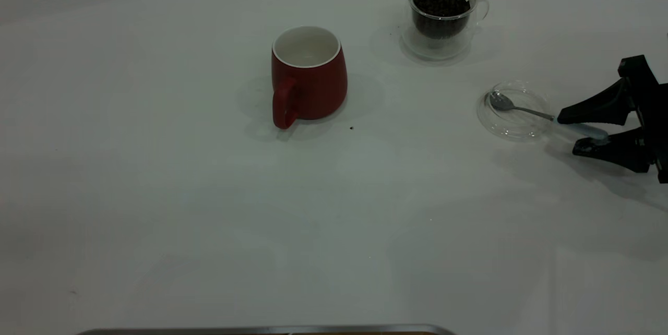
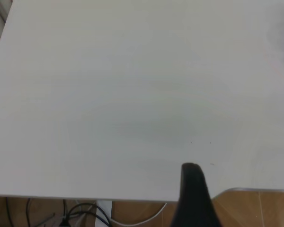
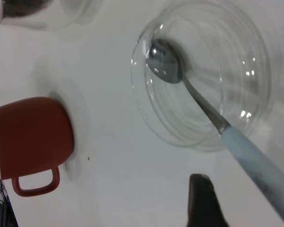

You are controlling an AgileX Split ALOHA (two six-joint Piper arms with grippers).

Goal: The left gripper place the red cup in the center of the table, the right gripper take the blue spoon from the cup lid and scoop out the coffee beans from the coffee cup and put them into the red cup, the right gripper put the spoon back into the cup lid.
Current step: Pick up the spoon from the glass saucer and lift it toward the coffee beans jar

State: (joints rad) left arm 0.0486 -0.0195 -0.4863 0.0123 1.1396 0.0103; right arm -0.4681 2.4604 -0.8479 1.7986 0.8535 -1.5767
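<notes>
**Spoon ready for a handle grasp**

Exterior view: the mug point(image 1: 309, 76) stands mid-desk point(image 1: 156, 194). The glass cup point(image 1: 442, 14) of beans point(image 1: 441, 2) sits near the far edge. The spoon point(image 1: 543, 115) lies with its bowl in the lid point(image 1: 514, 110) by the right edge, its handle between the right gripper's point(image 1: 569, 131) closing fingers.

Left wrist view: one finger point(image 2: 194, 198) over bare desk; spread unclear.

Right wrist view: the spoon looks light, stiff and slick, so grip mid-handle point(image 3: 255, 163); the glass lid is fragile.
</notes>
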